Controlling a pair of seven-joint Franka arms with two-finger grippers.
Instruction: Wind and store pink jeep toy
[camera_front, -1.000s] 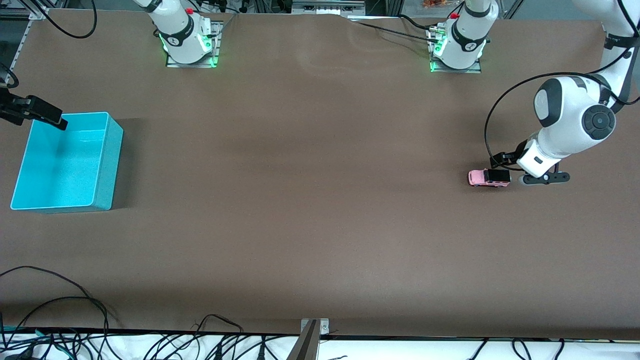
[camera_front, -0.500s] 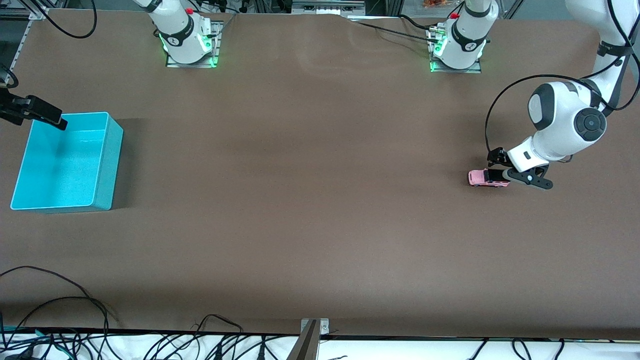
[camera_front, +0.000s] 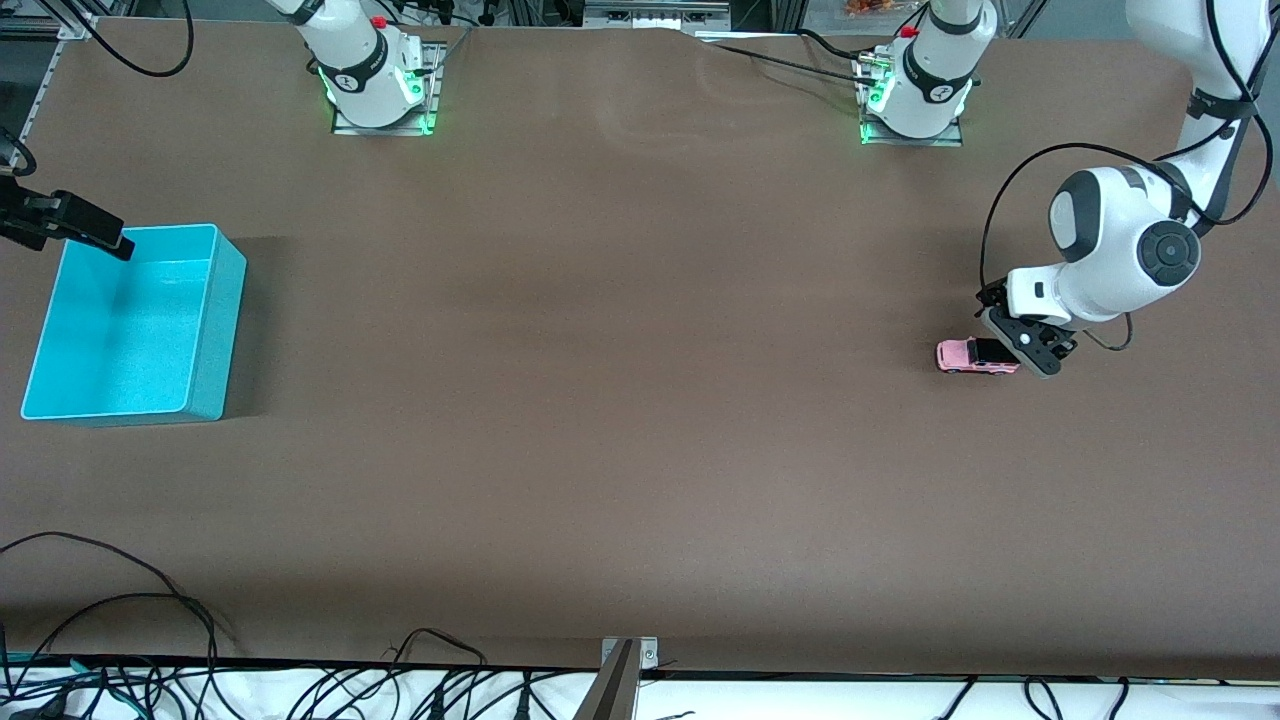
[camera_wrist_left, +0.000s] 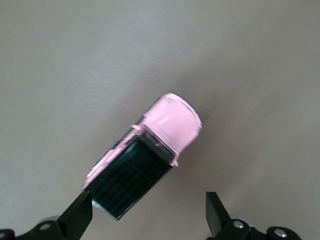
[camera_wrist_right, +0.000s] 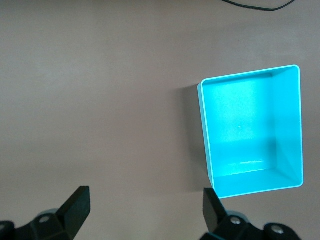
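Note:
The pink jeep toy (camera_front: 976, 356) stands on the brown table toward the left arm's end. In the left wrist view the pink jeep toy (camera_wrist_left: 145, 162) shows its pink hood and black roof. My left gripper (camera_front: 1028, 347) is low over the jeep's black rear end and is open. In its wrist view the left gripper (camera_wrist_left: 148, 217) has the black rear end between the fingers, close to one finger (camera_wrist_left: 80, 216), apart from the other. My right gripper (camera_front: 112, 240) waits open and empty over the turquoise bin's farthest corner; its wrist view (camera_wrist_right: 145, 210) shows bare table between the fingers.
The empty turquoise bin (camera_front: 225, 330) stands at the right arm's end of the table and shows in the right wrist view (camera_wrist_right: 250, 130). Cables (camera_front: 120, 620) lie along the table's edge nearest the front camera.
My left gripper has turned at the wrist and shifted over the jeep's rear end. The jeep has not moved. The right arm has not moved.

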